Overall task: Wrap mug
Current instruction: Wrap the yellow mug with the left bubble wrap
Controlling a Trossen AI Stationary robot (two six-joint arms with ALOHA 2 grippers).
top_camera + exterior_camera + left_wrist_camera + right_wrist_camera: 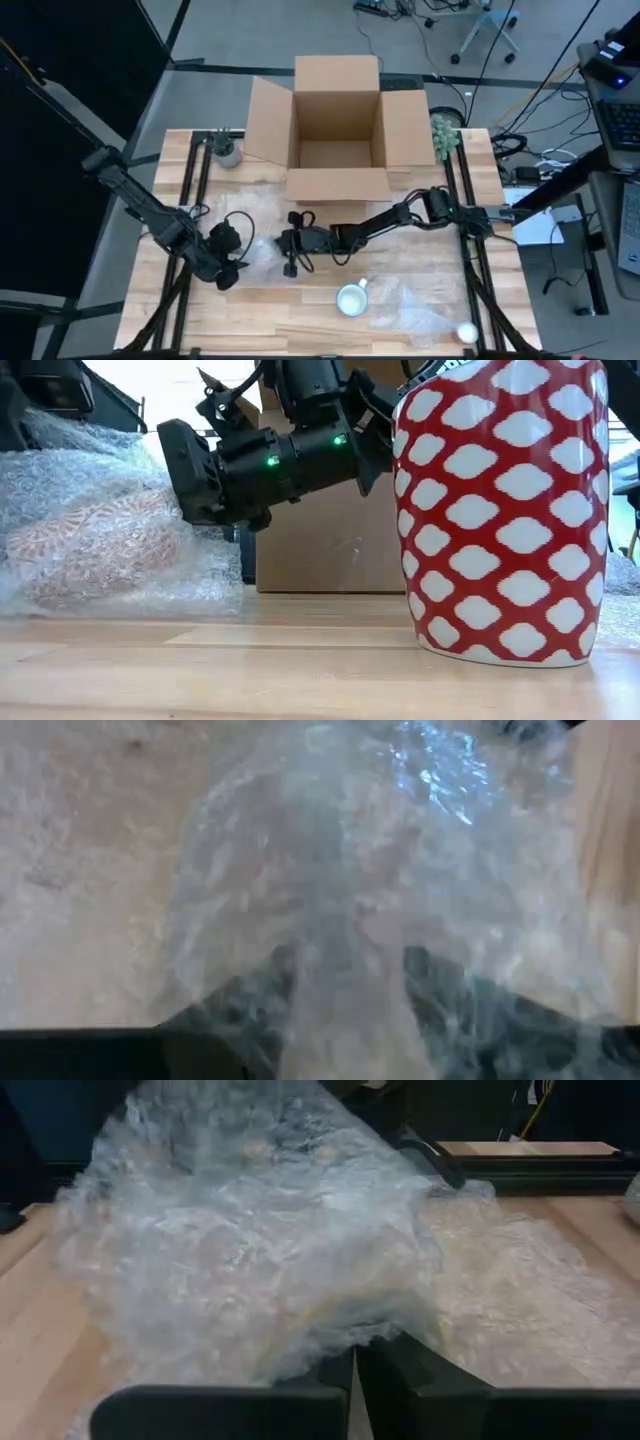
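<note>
- On the counter (300, 335), near edge, I see the mug (351, 299) standing upright, unwrapped.
- Left tool (232, 262) is open at bubble wrap (262, 252).
- Right tool (291, 246) fingers pressed together on the same wrap.
- Open box (337, 140) sits far.

Even, bright overhead light on the high view, soft shadows only under the arms, black curtain at nine o'clock swallowing detail. Low view: the red-and-white mug (505, 510) looms close and slightly soft, with a blown-out white glow behind at twelve o'clock. Left wrist view is smeared, bubble wrap (350, 890) flashing blue-white glare at one o'clock. Right wrist view is hazy through the wrap.
</note>
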